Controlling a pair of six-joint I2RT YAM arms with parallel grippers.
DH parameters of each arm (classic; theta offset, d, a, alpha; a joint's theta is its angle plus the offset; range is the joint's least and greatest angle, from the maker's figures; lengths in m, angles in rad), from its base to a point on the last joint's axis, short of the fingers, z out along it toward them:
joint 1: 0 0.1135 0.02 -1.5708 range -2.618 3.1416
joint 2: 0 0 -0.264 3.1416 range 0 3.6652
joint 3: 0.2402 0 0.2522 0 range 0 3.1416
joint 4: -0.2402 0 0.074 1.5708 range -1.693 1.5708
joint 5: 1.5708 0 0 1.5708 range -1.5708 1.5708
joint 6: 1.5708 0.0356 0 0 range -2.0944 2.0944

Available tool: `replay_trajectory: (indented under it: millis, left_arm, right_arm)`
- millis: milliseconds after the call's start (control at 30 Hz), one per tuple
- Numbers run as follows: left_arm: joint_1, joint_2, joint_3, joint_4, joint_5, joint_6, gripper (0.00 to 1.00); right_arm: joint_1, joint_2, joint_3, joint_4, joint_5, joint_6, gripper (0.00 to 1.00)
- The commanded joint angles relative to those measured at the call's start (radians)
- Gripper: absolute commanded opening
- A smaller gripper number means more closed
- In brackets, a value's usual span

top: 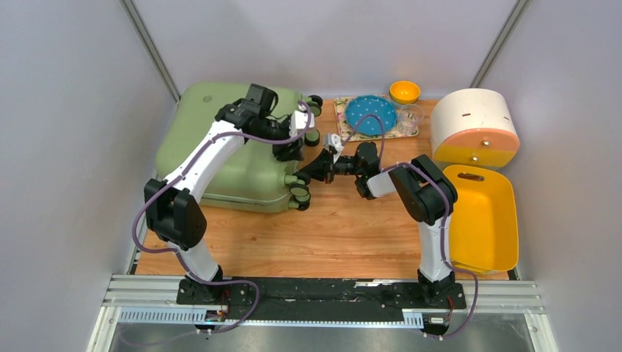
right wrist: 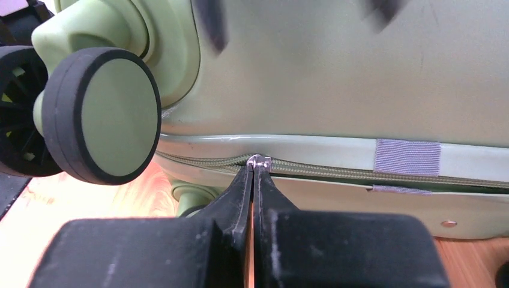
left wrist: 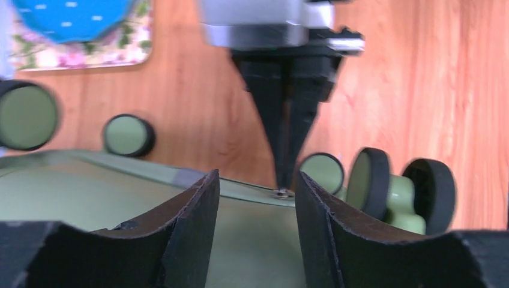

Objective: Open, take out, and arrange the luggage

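The luggage (top: 220,150) lies flat on the far left of the table (top: 345,235), zipped shut, its wheels (top: 299,194) pointing right. The right gripper (right wrist: 255,171) has its fingers pressed together on what looks like the small metal zipper pull (right wrist: 259,161) at the wheel-end seam. The left gripper (left wrist: 257,183) hangs just above that same edge, fingers spread and holding nothing.

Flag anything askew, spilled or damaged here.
Nothing stands out. The luggage lies flat and zipped, its shell unmarked where visible. The right gripper is shut on the zipper pull. The left gripper hangs open over the luggage's edge. The plate, bowl and glass sit level, nothing spilled.
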Motion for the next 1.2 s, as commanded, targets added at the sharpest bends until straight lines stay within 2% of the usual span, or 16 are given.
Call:
replay_trajectory:
  millis: [0,67,200,400,700,800,900,933,1033,1133,1167]
  left_arm:
    - [-0.037,-0.083,-0.067,-0.148,-0.018,0.267,0.56]
    - [-0.04,-0.098,-0.101,-0.237,-0.02,0.361,0.52]
    - [-0.04,-0.129,-0.147,-0.328,-0.04,0.435,0.47]
    - [-0.04,-0.155,-0.207,-0.399,-0.02,0.479,0.46]
    - [-0.04,-0.143,-0.228,-0.461,-0.026,0.513,0.44]
    - [-0.037,-0.129,-0.208,-0.461,-0.028,0.495,0.44]
    - [-0.029,-0.12,-0.193,-0.472,-0.014,0.49,0.47]
    - [-0.028,-0.123,-0.199,-0.48,-0.011,0.509,0.49]
    - [-0.029,-0.138,-0.247,-0.503,-0.028,0.567,0.5]
    - [-0.029,-0.152,-0.28,-0.552,-0.026,0.611,0.5]
    - [-0.029,-0.153,-0.283,-0.572,-0.022,0.628,0.5]
  right_arm:
    - [0.006,-0.109,-0.011,0.16,0.11,-0.151,0.0]
    - [-0.01,-0.117,-0.001,0.071,0.161,-0.205,0.0]
    - [-0.028,-0.118,0.015,-0.057,0.233,-0.348,0.0]
    - [-0.059,-0.056,0.086,-0.097,0.278,-0.456,0.0]
    - [-0.108,0.085,0.265,-0.072,0.289,-0.48,0.0]
    - [-0.142,0.129,0.327,-0.029,0.231,-0.375,0.0]
    - [-0.178,0.101,0.331,-0.062,0.077,-0.243,0.13]
    - [-0.191,0.074,0.303,-0.06,0.013,-0.214,0.25]
    - [-0.195,-0.011,0.2,-0.124,-0.105,-0.222,0.43]
    - [-0.177,-0.089,0.154,-0.305,-0.106,-0.239,0.52]
    - [-0.171,-0.11,0.149,-0.445,-0.103,-0.268,0.54]
